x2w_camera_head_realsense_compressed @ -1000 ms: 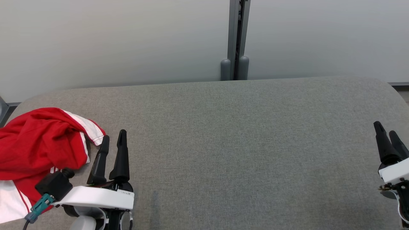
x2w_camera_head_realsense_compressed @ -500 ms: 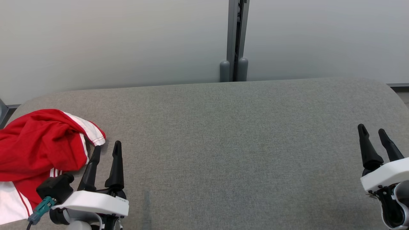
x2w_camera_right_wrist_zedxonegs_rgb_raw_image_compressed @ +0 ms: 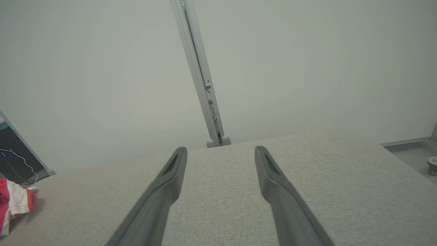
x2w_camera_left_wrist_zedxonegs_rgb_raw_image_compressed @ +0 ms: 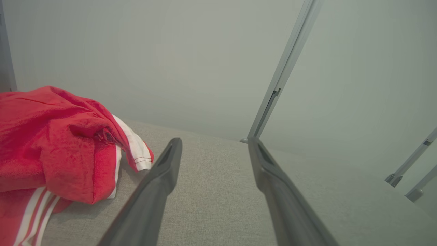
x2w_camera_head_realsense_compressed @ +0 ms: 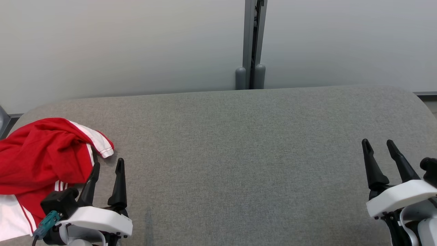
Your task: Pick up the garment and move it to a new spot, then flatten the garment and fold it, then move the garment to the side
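A crumpled red garment (x2w_camera_head_realsense_compressed: 37, 160) with white stripes lies bunched at the left end of the grey fabric table (x2w_camera_head_realsense_compressed: 239, 153). In the left wrist view the garment (x2w_camera_left_wrist_zedxonegs_rgb_raw_image_compressed: 51, 143) is heaped to the left of the fingers, and in the right wrist view a bit of the garment (x2w_camera_right_wrist_zedxonegs_rgb_raw_image_compressed: 13, 201) shows far left. My left gripper (x2w_camera_head_realsense_compressed: 107, 165) stands open just right of the heap's near edge, holding nothing. At the lower right my right gripper (x2w_camera_head_realsense_compressed: 379, 145) is open and empty, far from the cloth.
A pale partition wall (x2w_camera_head_realsense_compressed: 119, 44) runs behind the table, with a grey vertical post (x2w_camera_head_realsense_compressed: 252, 41) and two rounded feet at its base. The table's corners are rounded and its right end (x2w_camera_head_realsense_compressed: 421, 102) drops off.
Both grippers have drawn back toward the near edge; the left has also slid left, closer to the garment, and the right has moved inward. The garment has not moved.
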You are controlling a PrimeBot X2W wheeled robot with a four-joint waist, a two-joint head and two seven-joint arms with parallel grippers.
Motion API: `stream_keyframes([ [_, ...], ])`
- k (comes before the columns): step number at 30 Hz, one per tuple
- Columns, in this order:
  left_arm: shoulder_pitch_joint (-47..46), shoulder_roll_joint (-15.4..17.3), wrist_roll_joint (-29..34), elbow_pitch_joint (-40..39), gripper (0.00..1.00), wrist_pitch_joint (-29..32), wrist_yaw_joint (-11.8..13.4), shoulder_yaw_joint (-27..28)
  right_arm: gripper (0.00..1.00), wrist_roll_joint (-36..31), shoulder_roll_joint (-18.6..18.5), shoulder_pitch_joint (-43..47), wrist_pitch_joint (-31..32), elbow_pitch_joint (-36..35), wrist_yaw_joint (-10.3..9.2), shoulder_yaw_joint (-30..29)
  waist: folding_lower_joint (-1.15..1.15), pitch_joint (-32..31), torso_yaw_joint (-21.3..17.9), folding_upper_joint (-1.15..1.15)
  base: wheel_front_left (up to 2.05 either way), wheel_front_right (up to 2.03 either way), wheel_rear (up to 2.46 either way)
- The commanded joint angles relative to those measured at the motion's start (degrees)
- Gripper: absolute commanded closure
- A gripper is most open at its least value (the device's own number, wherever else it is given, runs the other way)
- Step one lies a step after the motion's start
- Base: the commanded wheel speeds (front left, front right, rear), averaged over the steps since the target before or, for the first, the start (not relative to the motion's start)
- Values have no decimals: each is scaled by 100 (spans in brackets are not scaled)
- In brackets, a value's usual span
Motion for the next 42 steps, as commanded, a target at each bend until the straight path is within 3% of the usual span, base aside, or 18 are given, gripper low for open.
stream_keyframes([
  [1,-77,38,129,-10,0,7,40,56,0,-167,-30,46,-104,-77,22,56,0,-9,-1,0,0,0,0],
  [19,152,170,764,135,0,95,170,248,0,-977,212,358,-650,59,25,273,0,-104,-59,0,0,0,0],
  [42,334,231,1364,146,0,358,222,296,0,-1547,438,592,-1199,261,28,302,0,-198,-61,0,0,0,0],
])
